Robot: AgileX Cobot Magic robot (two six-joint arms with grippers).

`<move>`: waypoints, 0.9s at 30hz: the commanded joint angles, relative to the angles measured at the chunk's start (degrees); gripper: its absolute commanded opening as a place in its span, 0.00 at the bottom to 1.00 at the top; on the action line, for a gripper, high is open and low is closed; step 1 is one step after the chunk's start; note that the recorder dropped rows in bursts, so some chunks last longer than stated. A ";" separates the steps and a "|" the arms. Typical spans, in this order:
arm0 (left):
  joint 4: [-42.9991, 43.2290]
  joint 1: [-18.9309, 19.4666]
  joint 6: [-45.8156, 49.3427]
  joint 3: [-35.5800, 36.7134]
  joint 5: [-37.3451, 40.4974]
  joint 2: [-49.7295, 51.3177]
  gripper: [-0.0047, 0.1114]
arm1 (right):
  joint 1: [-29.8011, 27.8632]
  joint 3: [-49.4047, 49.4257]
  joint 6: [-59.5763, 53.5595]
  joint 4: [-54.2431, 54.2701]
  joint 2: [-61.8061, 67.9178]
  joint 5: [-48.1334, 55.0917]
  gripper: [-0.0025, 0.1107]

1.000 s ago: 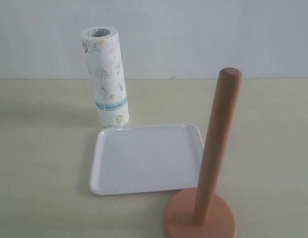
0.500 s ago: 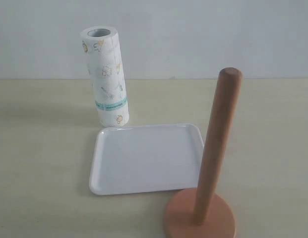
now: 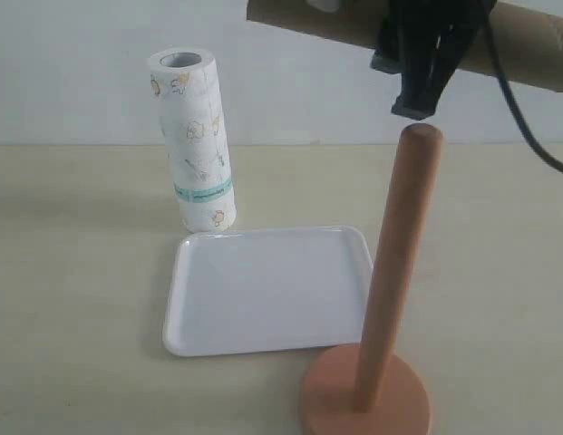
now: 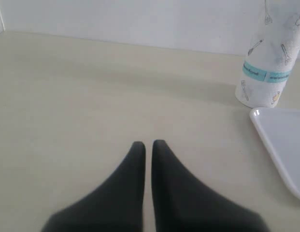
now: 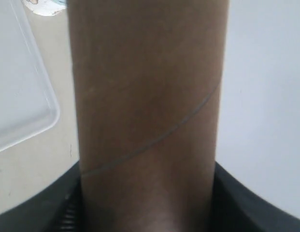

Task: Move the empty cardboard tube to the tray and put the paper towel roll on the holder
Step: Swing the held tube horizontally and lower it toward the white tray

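Observation:
The brown cardboard tube (image 3: 317, 23) lies nearly level high in the exterior view, above the holder's top, with my right gripper (image 3: 424, 63) shut on its middle. It fills the right wrist view as tube (image 5: 147, 96) between the dark fingers (image 5: 236, 193). The wooden holder (image 3: 390, 290) stands at the front right, its post bare. The white tray (image 3: 267, 290) lies flat with nothing on it. Behind the tray's far left corner the printed paper towel roll (image 3: 192, 136) stands upright. My left gripper (image 4: 148, 145) is shut, low over the table, apart from the roll (image 4: 273, 53) and tray (image 4: 282, 140).
A pale wall runs behind the beige table (image 3: 72, 272). A black cable (image 3: 521, 118) hangs from the right arm at the upper right.
The cardboard tube and my right gripper have come into the exterior view at the top, above the holder. Roll, tray and holder have not moved.

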 commanded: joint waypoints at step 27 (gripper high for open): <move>0.01 0.13 0.17 0.19 -0.13 -0.22 0.08 | 6.54 -0.39 -0.14 2.50 14.65 -9.19 0.02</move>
